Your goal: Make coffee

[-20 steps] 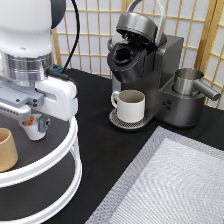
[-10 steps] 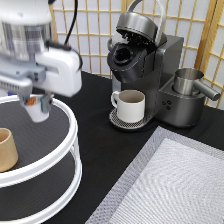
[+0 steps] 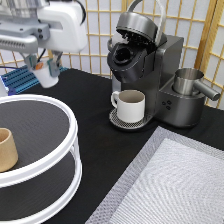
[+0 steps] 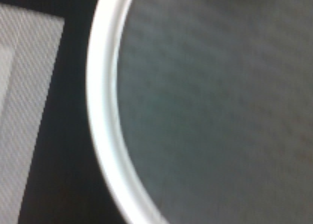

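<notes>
The coffee pod (image 3: 46,76), a small white capsule, is hanging at the exterior view's upper left, clamped between the fingers of the tool (image 3: 44,67), above the far rim of the white two-tier turntable (image 3: 72,131) and well clear of it. The coffee machine (image 3: 150,75) is standing on the black bench (image 3: 95,115) toward the exterior view's right of the tool, its lid (image 3: 137,22) tipped up and its brew chamber (image 3: 122,55) lying open at about the pod's height, with a white mug (image 3: 131,105) sitting on the drip tray beneath. A tan cup (image 3: 7,149) is resting on the turntable's top tier at the exterior view's left edge, and the wrist view is showing the turntable's rim (image 4: 100,115) and dark mat.
</notes>
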### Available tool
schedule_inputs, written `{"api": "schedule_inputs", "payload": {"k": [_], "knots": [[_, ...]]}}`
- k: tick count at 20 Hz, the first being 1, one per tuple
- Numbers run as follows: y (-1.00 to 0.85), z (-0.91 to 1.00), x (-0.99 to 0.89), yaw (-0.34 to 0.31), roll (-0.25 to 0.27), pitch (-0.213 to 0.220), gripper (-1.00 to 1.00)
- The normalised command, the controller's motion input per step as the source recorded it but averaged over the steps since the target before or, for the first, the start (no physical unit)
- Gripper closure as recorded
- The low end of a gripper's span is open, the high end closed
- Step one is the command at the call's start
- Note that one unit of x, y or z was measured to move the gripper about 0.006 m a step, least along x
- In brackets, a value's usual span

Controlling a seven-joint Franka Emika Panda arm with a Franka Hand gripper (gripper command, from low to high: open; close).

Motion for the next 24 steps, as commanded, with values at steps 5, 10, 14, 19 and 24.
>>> {"api": "schedule_inputs", "payload": {"k": [5, 10, 14, 19, 24], "knots": [[0.06, 0.39, 0.03, 0.0, 0.331, 0.001, 1.0], [0.17, 0.43, 0.16, 0.0, 0.31, 0.014, 1.0], [0.32, 0.38, 0.39, 0.0, 0.225, 0.069, 1.0], [0.62, 0.31, 0.6, -0.007, 0.042, 0.174, 1.0], [0.69, 0.53, 0.56, -0.004, 0.03, 0.188, 1.0]]}}
